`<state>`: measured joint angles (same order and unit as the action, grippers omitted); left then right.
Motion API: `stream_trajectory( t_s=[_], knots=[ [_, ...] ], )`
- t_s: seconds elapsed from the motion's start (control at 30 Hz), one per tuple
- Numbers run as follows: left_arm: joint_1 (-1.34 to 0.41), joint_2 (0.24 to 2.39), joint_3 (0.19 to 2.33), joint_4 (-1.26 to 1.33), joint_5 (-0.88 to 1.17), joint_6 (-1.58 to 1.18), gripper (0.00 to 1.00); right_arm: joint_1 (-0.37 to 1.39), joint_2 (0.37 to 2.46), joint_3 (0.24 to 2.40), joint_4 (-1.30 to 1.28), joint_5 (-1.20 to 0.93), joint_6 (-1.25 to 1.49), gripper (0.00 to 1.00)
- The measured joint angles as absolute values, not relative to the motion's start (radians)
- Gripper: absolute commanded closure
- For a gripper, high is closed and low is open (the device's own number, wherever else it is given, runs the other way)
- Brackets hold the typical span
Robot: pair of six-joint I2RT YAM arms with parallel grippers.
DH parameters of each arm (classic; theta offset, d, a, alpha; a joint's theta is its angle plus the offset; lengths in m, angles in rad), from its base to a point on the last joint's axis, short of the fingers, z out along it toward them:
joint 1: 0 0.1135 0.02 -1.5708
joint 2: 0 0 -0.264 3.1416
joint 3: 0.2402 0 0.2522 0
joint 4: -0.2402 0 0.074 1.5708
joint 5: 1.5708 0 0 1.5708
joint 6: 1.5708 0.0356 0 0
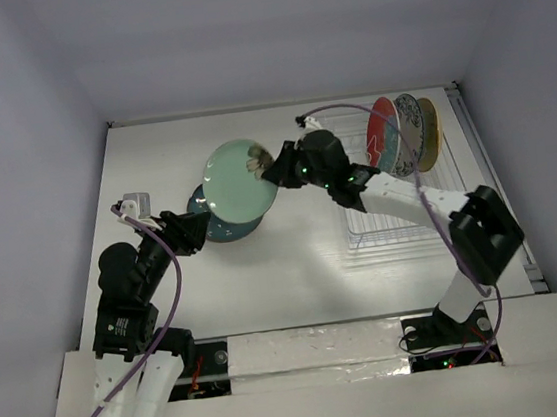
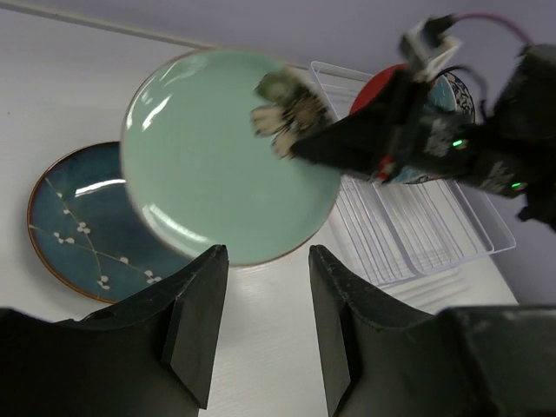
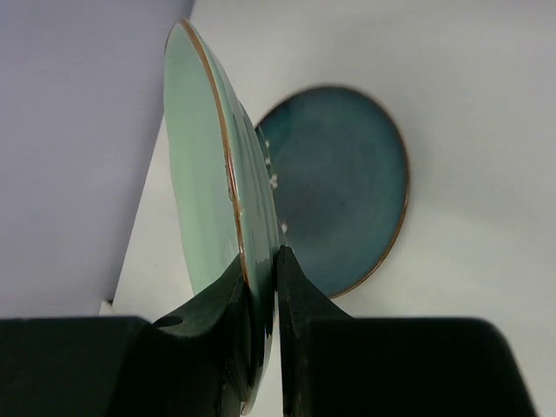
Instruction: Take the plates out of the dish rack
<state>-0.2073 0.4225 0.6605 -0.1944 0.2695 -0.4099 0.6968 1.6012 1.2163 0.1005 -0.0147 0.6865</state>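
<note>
My right gripper (image 1: 272,165) is shut on the rim of the pale green plate (image 1: 238,180) and holds it in the air over the dark teal plate (image 1: 222,227), which lies flat on the table. The wrist view shows the green plate (image 3: 204,165) edge-on between my fingers, with the teal plate (image 3: 347,187) below. The white wire dish rack (image 1: 400,217) stands at the right and holds the red plate (image 1: 383,136), the white blue-rimmed plate (image 1: 408,133) and the tan plate (image 1: 431,133) upright at its far end. My left gripper (image 2: 265,256) is open and empty, just short of both plates.
Grey walls close in the white table (image 1: 298,287) on the left, back and right. The right arm (image 1: 408,199) stretches across the rack. A purple cable (image 1: 166,282) runs along the left arm.
</note>
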Motion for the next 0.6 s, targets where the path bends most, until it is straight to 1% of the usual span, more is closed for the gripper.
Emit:
stream_trajectory(
  t_s=[0.17,0.37,0.53,0.57,0.6],
  knots=[
    [-0.207,0.422,0.661,-0.194,0.269,-0.41,0.61,0.733,1.795,1.216,0.176,-0.076,0.816,1.0],
    [-0.207,0.422,0.661,-0.194,0.27,-0.41,0.61,0.736,1.91,1.216,0.249,-0.088,0.913,0.99],
    [-0.207,0.422,0.661,-0.194,0.27,-0.41,0.6,0.741,1.983,1.232,0.275,-0.083,0.948,0.91],
    [-0.206,0.422,0.661,-0.194,0.27,-0.41,0.6,0.743,1.996,1.237,0.277,-0.083,0.951,0.85],
    [-0.204,0.422,0.661,-0.194,0.27,-0.41,0.6,0.746,2.011,1.242,0.278,-0.082,0.965,0.82]
  ],
)
